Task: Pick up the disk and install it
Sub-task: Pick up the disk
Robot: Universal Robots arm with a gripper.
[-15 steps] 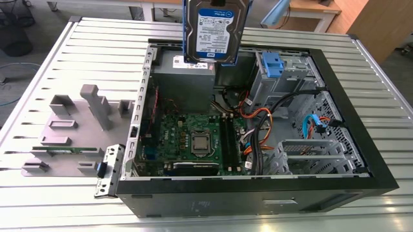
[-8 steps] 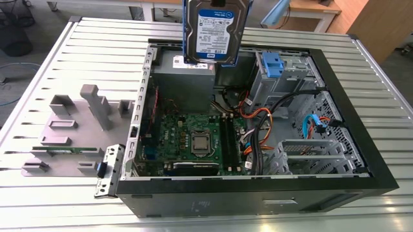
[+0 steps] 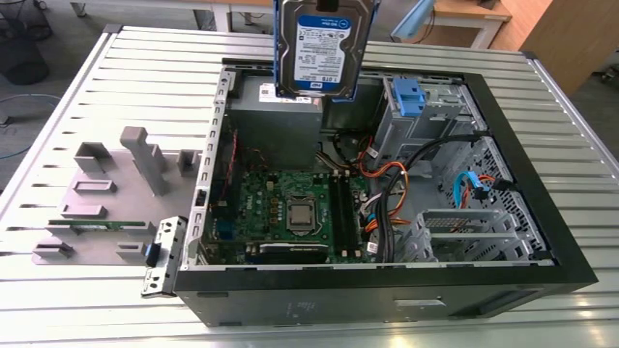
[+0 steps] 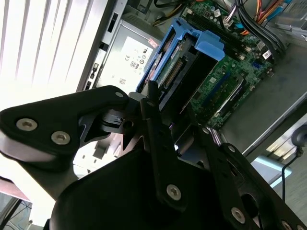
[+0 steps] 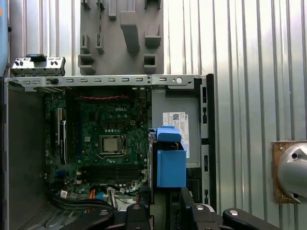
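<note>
The gripper [image 4: 171, 109], jaws clamped on it, holds the flat, blue-railed metal disk [image 3: 321, 47] upright above the open black computer case [image 3: 541, 243], over the gray metal box [image 3: 275, 109].

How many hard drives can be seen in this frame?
1: the disk, held by the gripper above the open computer case, label facing the exterior view. Others may be hidden in the drive cage.

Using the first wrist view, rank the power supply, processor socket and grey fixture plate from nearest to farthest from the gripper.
1. Power supply, just beneath the gripper and its disk.
2. Processor socket, deeper inside the case.
3. Grey fixture plate, outside it.
</note>
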